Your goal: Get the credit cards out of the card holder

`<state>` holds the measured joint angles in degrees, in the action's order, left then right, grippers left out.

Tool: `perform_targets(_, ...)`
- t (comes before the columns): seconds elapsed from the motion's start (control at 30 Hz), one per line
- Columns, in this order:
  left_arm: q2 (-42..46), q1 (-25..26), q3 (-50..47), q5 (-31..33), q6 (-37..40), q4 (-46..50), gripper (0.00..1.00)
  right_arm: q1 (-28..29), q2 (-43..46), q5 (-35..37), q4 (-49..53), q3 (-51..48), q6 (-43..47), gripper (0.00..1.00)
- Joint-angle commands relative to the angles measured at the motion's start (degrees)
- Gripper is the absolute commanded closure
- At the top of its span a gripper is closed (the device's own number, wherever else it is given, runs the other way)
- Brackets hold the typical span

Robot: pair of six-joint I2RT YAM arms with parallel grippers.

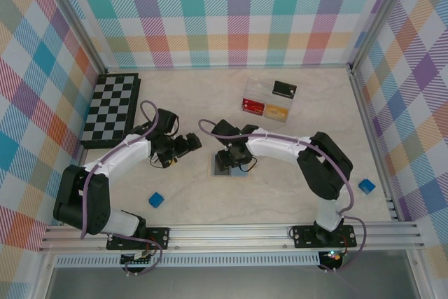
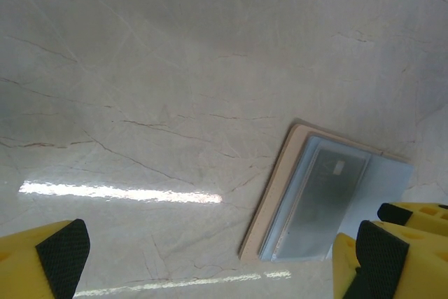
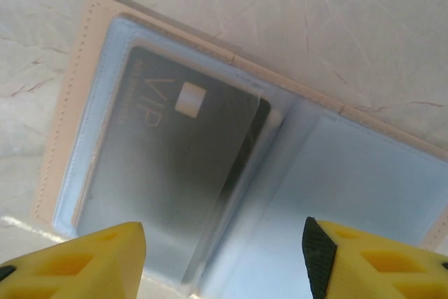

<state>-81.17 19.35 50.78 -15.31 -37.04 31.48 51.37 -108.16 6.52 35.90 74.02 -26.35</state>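
Right gripper (image 3: 224, 264): released, empty; pinch the card (image 3: 175, 166) by its 3 o'clock edge.
Left gripper (image 2: 217, 264): spread wide; pin the holder (image 3: 350, 173) at 9 o'clock.

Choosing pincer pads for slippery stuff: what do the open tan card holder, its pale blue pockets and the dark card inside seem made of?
Tan card holder: likely leather or imitation, matte, stitched along its edge. Pale blue pockets: thin translucent plastic film, glossy; the card shows through. Dark card: probably rigid plastic, smooth sheen, with a chip and VIP lettering.
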Motion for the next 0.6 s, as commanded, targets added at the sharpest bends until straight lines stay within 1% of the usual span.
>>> perform_targets(0.0,-0.1,-0.5,-0.3,-2.6,0.1,0.5,0.01,-0.1,-2.3,0.3,2.6,2.3,-1.0,0.37)
perform_targets(0.13,-0.7,-0.5,-0.3,-5.9,0.8,-0.2,0.03,-0.2,-3.6,1.3,3.3,2.8,-1.8,0.37)
perform_targets(0.27,-0.9,-0.5,-0.5,-7.3,1.1,-0.7,0.05,-0.3,-4.7,3.1,4.7,2.9,-2.1,0.38)
perform_targets(0.57,-3.0,0.8,-1.9,-13.0,-0.6,-5.3,0.14,-1.3,-5.2,1.8,3.6,0.5,-2.7,0.48)
